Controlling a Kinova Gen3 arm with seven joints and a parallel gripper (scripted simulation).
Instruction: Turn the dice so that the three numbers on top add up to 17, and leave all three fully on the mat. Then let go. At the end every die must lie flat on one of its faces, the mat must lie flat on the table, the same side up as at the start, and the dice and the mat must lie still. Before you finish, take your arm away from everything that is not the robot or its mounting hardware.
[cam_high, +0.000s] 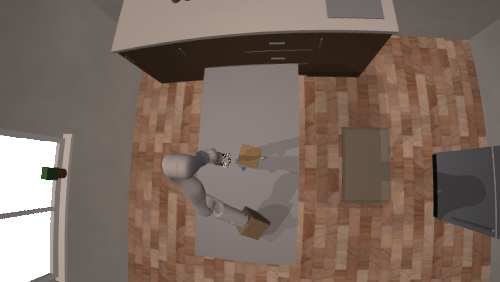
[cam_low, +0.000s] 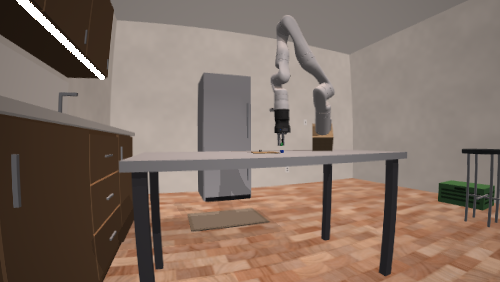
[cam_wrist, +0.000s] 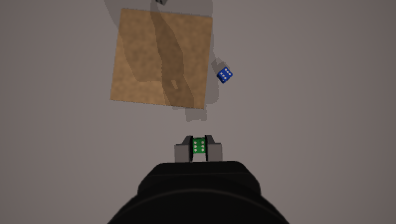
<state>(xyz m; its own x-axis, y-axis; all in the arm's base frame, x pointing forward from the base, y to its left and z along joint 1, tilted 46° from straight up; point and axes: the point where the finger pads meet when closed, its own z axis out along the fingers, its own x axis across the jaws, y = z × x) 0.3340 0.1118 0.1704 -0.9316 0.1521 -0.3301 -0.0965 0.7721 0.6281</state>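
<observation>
Third die (cam_wrist: 161, 1) showing only as grey sliver, upper edge of wrist view cutting it off; top number unreadable. Green die (cam_wrist: 198, 145) sides sitting hidden between fingers. In top view, blue die (cam_high: 243, 169) appearing too small for reading pips.

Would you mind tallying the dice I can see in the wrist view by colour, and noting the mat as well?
Green dice: 1, the green die held between the fingers of the gripper
Blue dice: 1, the blue die on the table beside the mat
Dark, colour unclear: 1, a partly cropped object at the top edge
Brown mats: 1, the mat
Total: 4
</observation>
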